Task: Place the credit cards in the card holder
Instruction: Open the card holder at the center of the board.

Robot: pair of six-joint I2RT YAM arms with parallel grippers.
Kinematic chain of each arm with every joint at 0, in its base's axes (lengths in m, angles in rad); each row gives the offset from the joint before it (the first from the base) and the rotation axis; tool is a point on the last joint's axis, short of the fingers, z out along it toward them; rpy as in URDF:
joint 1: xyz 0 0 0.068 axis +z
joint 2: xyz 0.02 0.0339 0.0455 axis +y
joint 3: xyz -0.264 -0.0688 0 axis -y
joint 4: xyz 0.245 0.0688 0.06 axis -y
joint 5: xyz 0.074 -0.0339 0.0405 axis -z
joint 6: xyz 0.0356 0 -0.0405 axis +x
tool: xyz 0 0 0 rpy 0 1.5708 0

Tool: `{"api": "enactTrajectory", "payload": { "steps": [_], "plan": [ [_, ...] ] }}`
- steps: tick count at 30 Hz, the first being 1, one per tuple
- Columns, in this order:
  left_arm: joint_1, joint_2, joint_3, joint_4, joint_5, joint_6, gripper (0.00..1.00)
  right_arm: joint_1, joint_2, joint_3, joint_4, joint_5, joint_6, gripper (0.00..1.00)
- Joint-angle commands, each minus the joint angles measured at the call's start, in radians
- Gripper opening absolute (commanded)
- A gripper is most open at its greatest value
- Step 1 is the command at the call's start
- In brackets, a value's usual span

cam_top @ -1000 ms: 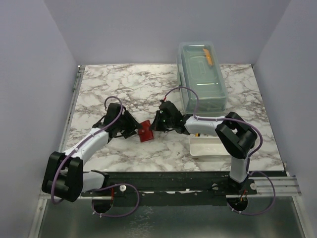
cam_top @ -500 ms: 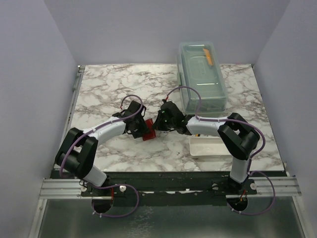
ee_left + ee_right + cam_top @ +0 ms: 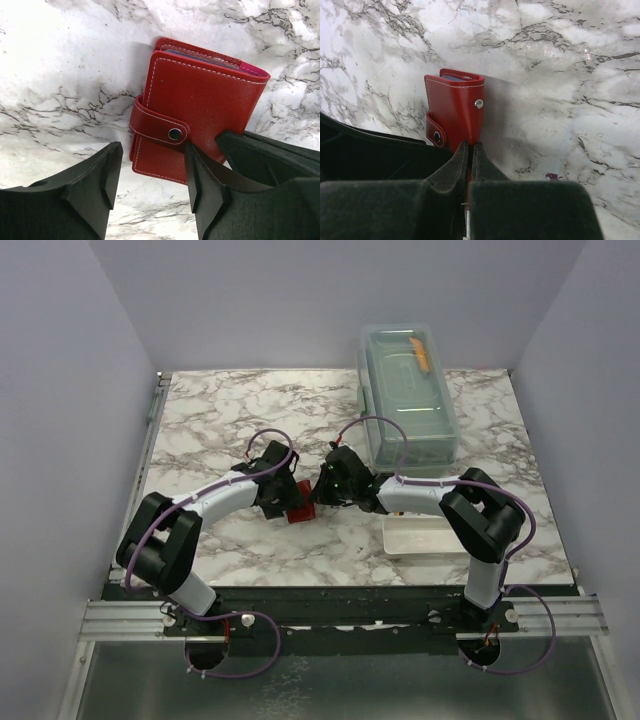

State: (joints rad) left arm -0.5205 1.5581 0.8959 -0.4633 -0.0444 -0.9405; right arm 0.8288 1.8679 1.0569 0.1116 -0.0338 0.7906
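Your left end effector (image 3: 152,160), spread, has reached the card holder (image 3: 200,95); the right end effector (image 3: 470,147) pinches its edge. Open it next.

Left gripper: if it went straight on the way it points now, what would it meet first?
The red card holder: it sits just ahead of the open left gripper, with its strap edge in line between the fingertips. Exact depth is hard to judge.
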Motion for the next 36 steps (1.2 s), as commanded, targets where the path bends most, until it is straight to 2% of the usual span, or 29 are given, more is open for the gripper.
{"api": "enactTrajectory", "payload": {
  "steps": [1,14,25,30,36],
  "plan": [
    [0.01,-0.026,0.026,0.018,-0.098,0.047,0.6,0.01,-0.033,-0.006,0.0,-0.009,-0.02,0.0],
    [0.01,0.02,0.063,0.02,-0.054,0.069,0.59,0.01,-0.018,0.008,-0.012,-0.013,-0.025,0.0],
    [-0.003,0.037,-0.039,0.046,-0.058,0.03,0.55,0.01,-0.011,0.004,-0.013,-0.009,-0.017,0.0],
    [-0.003,0.032,-0.076,0.094,-0.039,0.029,0.42,0.009,-0.005,0.0,-0.021,0.004,-0.013,0.0],
    [-0.003,-0.08,-0.166,0.166,-0.006,0.024,0.22,0.007,0.005,0.0,-0.04,0.028,-0.011,0.0]
  ]
}}
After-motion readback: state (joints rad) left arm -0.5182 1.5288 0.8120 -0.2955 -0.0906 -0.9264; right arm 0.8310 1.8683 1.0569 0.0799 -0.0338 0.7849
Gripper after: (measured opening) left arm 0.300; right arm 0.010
